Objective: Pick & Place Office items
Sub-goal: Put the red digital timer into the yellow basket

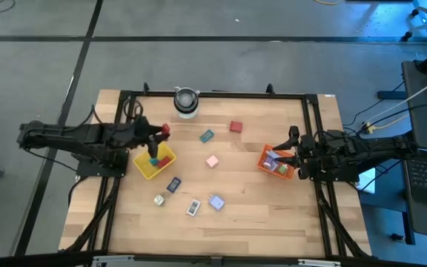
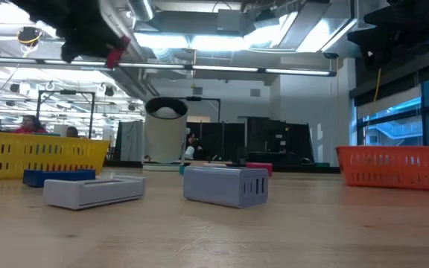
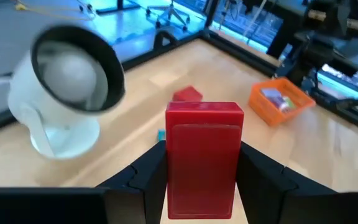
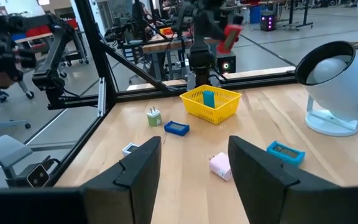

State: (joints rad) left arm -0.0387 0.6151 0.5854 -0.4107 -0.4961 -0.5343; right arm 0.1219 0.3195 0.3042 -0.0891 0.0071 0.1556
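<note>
My left gripper (image 3: 202, 177) pinches a red block (image 3: 204, 158), raised above the yellow tray (image 1: 154, 163).
The block is glossy, rectangular, upright between my fingers; my right gripper (image 4: 194, 165) hangs spread, holding nothing.

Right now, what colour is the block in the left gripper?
Red; the left wrist view shows it best.

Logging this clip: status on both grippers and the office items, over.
Left gripper shut on red block, raised near yellow tray. Right gripper open, empty, beside orange tray. Loose pieces remain on table. Nothing blocking.
</note>
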